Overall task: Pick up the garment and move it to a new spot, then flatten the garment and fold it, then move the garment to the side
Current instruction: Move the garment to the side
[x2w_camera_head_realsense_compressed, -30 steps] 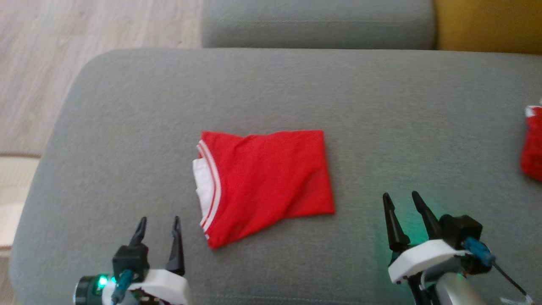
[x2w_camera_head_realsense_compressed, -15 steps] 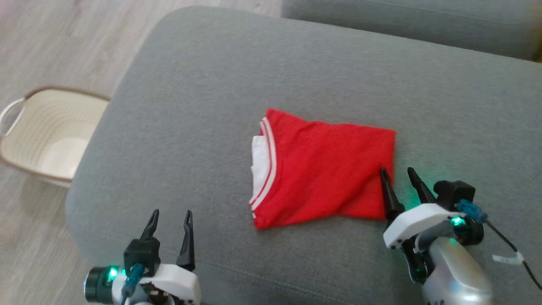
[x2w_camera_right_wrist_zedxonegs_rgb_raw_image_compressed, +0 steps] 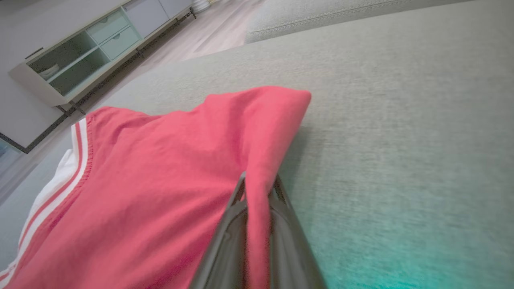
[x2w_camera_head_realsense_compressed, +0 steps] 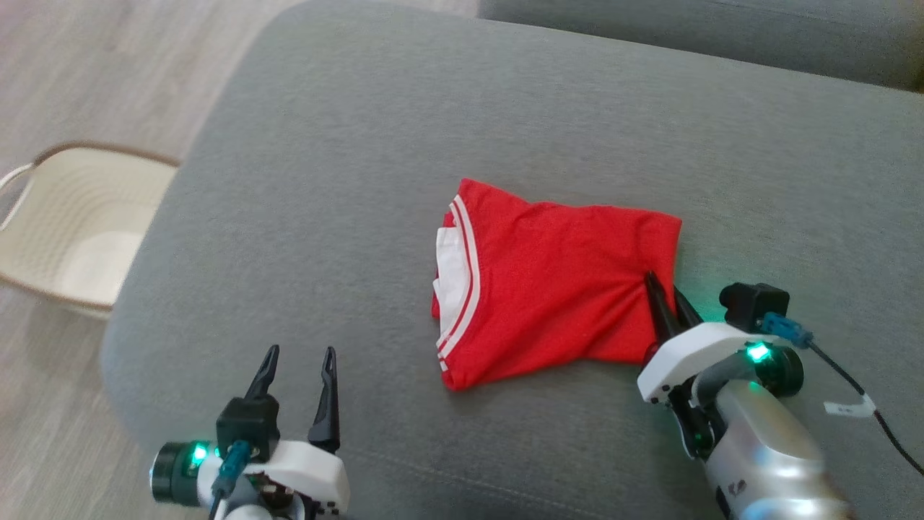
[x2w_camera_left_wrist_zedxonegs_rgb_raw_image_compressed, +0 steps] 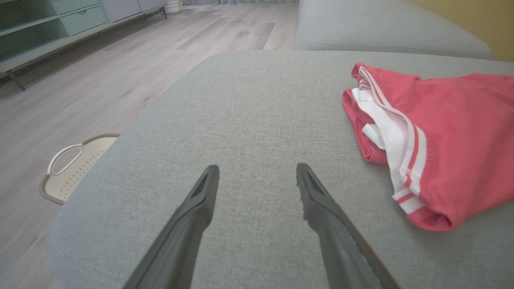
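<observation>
Surface: a grey upholstered sofa seat, with pale wood floor beyond its left edge.
Garment: the garment, a red jersey folded into a rough rectangle, lies near the middle of the seat, somewhat toward the front edge. White striped trim and a white inner layer show at its left end.
Right gripper: the right gripper is at the garment's right edge. Its two dark fingers are pinched narrow on a raised fold of the red cloth.
Left gripper: the left gripper is over the seat's front left corner, spread wide and holding nothing, apart from the garment.
Basket: a cream basket with a brown rim stands on the floor beside the seat's left edge.
</observation>
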